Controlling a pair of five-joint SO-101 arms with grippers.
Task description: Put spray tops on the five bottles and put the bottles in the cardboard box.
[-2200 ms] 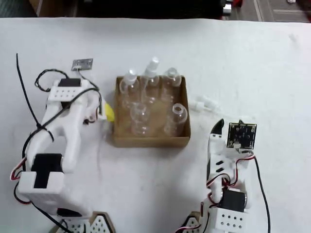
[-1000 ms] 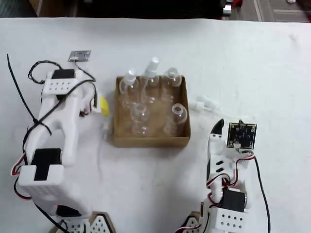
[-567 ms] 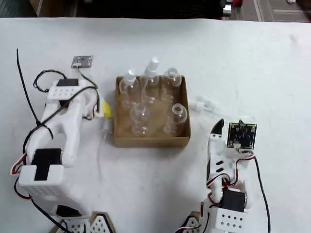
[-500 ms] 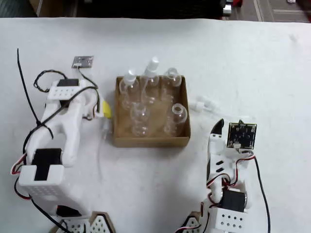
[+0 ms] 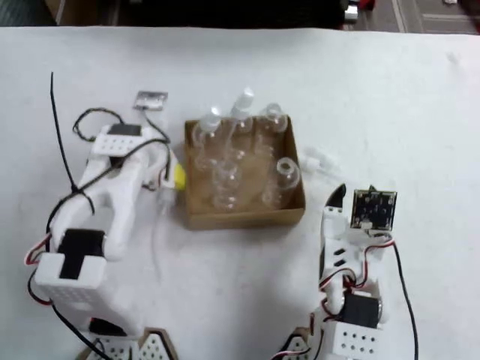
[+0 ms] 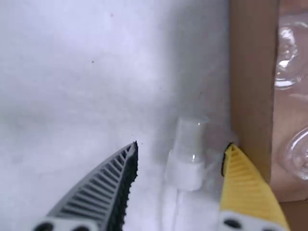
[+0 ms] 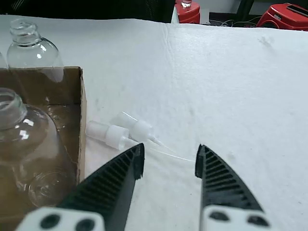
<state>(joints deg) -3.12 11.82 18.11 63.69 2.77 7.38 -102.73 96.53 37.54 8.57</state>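
Left wrist view shows the spray top (image 6: 187,156) lying between spread fingers (image 6: 108,190), beside the cardboard box (image 6: 252,72).

Left fingers (image 6: 109,188) and right fingers (image 7: 114,184) both spread apart.

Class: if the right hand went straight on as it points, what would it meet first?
Probably the loose spray tops beside the cardboard box, just ahead of the open right hand; depth is unclear.
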